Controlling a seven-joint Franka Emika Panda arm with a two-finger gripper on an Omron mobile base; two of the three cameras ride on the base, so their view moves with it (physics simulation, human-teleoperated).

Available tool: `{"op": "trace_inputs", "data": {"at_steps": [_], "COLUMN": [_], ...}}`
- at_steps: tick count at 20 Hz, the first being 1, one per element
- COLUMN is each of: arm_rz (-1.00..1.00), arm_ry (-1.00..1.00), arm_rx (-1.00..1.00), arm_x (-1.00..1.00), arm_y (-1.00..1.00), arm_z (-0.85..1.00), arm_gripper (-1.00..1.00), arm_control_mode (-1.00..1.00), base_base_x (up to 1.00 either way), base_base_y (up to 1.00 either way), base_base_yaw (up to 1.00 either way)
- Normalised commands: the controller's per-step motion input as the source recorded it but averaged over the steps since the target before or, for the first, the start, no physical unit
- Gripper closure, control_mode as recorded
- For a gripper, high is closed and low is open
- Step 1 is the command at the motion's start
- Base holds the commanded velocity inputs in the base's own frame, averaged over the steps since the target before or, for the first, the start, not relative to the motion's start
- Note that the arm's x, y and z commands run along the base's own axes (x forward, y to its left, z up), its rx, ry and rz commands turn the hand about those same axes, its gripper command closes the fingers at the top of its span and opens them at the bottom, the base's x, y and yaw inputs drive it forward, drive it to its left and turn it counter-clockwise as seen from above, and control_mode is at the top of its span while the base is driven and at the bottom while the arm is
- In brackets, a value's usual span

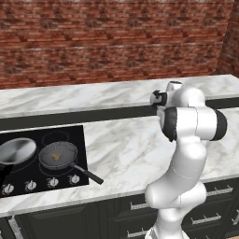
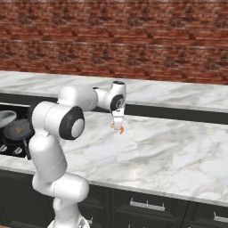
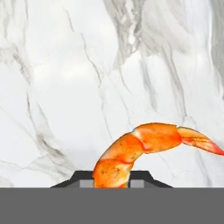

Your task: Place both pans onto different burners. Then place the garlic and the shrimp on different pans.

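Note:
My gripper [image 2: 118,127] points down over the white marble counter and is shut on the orange shrimp [image 2: 121,130]. In the hand view the curved shrimp [image 3: 144,146] sits between the dark fingertips [image 3: 83,178] of the gripper [image 3: 113,180], its tail sticking out to the right. Far to the left, on the black cooktop [image 1: 74,140], stand both pans. The shiny silver pan [image 1: 16,150] is at the left edge. The darker grey pan [image 1: 58,155] is beside it, with the pale garlic [image 1: 56,157] inside. A burner ring [image 1: 53,137] shows behind the dark pan.
The dark pan's black handle [image 1: 89,175] reaches over the cooktop's front right corner. Small silver knobs [image 1: 51,182] line the cooktop's front. A raised marble ledge [image 1: 93,95] and a brick wall run along the back. My own arm [image 1: 191,126] blocks part of the counter.

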Motion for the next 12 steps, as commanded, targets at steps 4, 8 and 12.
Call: {"op": "trace_inputs", "data": {"at_steps": [4, 8, 12], "arm_rz": [0.00, 0.00, 0.00], "arm_ry": [0.00, 0.00, 0.00], "arm_rx": [0.00, 0.00, 0.00], "arm_x": [-0.37, -0.40, -0.34], "arm_y": [0.09, 0.09, 0.23], "arm_z": [0.10, 0.15, 0.14], "arm_gripper": [1.00, 1.00, 1.00], "arm_control_mode": [-1.00, -1.00, -1.00], "base_base_x": [0.00, 0.00, 0.00], "base_base_y": [0.00, 0.00, 0.00], "base_base_yaw": [0.00, 0.00, 0.00]}}
